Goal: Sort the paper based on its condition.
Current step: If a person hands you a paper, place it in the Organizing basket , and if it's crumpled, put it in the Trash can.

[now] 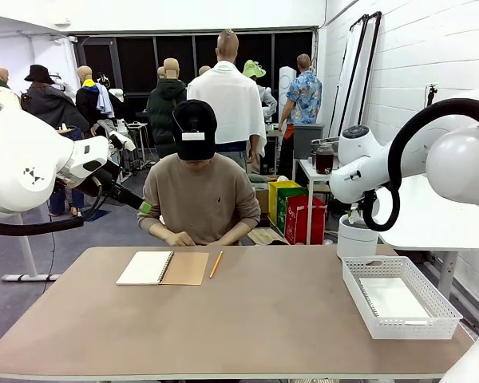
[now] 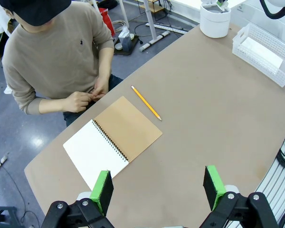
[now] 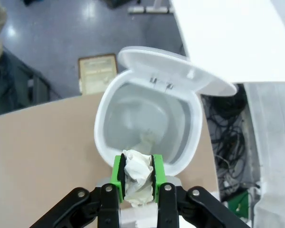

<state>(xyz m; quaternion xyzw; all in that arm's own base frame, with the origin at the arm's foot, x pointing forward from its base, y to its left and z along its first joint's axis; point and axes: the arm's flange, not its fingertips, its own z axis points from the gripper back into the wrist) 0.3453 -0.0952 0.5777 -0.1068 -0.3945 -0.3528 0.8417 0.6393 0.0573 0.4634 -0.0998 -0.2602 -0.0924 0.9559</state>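
Note:
In the right wrist view my right gripper (image 3: 137, 167) is shut on a crumpled wad of white paper (image 3: 137, 180), held just above the open white bin (image 3: 107, 124). More crumpled paper (image 3: 146, 140) lies inside the bin. A flat sheet of paper (image 1: 393, 298) lies in the white lattice basket (image 1: 431, 297) at the table's right. My left gripper (image 2: 157, 187) hangs open above the table's near side, with nothing between its green pads (image 2: 102, 189).
An open spiral notebook (image 1: 161, 268) with a brown cover and a yellow pencil (image 1: 215, 264) lie in front of the seated person, whose hands (image 2: 83, 99) are together at the far edge. The bin (image 1: 357, 238) stands at the back right corner, its lid (image 3: 180, 71) flipped up.

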